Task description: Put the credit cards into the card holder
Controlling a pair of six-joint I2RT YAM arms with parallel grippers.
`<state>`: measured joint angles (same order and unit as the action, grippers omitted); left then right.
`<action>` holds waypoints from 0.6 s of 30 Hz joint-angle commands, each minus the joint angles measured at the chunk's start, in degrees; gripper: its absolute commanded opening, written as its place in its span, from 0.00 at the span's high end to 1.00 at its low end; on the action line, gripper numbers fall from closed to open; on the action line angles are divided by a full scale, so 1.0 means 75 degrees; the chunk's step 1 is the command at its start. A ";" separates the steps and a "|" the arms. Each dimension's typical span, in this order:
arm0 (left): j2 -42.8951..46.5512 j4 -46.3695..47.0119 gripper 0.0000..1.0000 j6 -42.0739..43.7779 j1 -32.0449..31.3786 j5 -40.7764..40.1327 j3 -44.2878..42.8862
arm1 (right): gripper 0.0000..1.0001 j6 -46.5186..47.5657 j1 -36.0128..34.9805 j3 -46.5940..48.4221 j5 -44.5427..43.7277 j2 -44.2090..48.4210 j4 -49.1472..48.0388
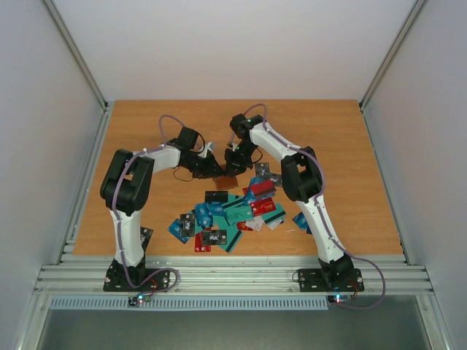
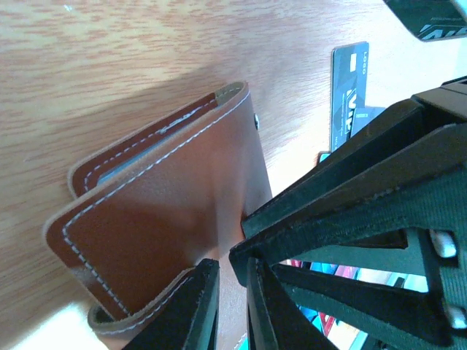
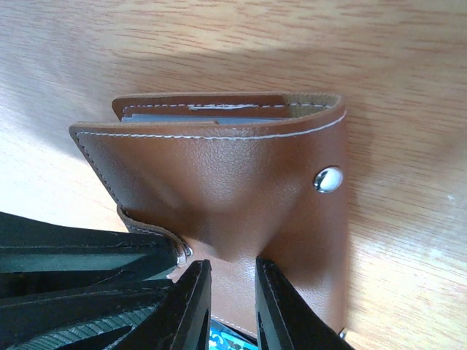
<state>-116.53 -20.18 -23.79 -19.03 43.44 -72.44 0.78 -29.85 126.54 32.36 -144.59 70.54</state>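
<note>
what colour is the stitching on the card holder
Off-white stitching along the edges of the brown card holder; it shows best in the right wrist view.

Wooden table (image 1: pixel 146 131), plain white walls (image 1: pixel 233 44) behind and beside it, aluminium rail frame (image 1: pixel 233 275) along its near edge, even light.

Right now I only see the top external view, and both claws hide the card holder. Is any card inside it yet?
Observer: Yes. The right wrist view shows a blue card edge in the card holder pocket.
Operator: Does the right claw have it?
Observer: The right claw pinches the brown leather, which creases there.
Operator: And the left claw?
Observer: The left claw appears to pinch the snap strap at the holder's corner.
</note>
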 commanded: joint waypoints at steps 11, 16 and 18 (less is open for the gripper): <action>-0.0583 0.1045 0.85 -0.0396 -0.0076 0.0328 -0.0091 | 0.81 0.0126 -0.0171 -0.0305 -0.0164 -0.0681 -0.0119; -0.0618 0.1161 0.85 -0.0391 -0.0129 0.0294 -0.0061 | 0.80 0.0060 -0.0094 -0.0283 -0.0109 -0.0298 -0.0188; -0.0525 0.1161 0.86 -0.0390 -0.0155 0.0271 -0.0052 | 0.80 -0.0036 -0.0055 -0.0301 -0.0155 -0.0074 -0.0239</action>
<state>-118.63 -15.59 -26.59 -18.28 45.23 -72.44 0.93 -29.34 126.45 33.50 -144.44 70.54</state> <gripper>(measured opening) 0.144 0.196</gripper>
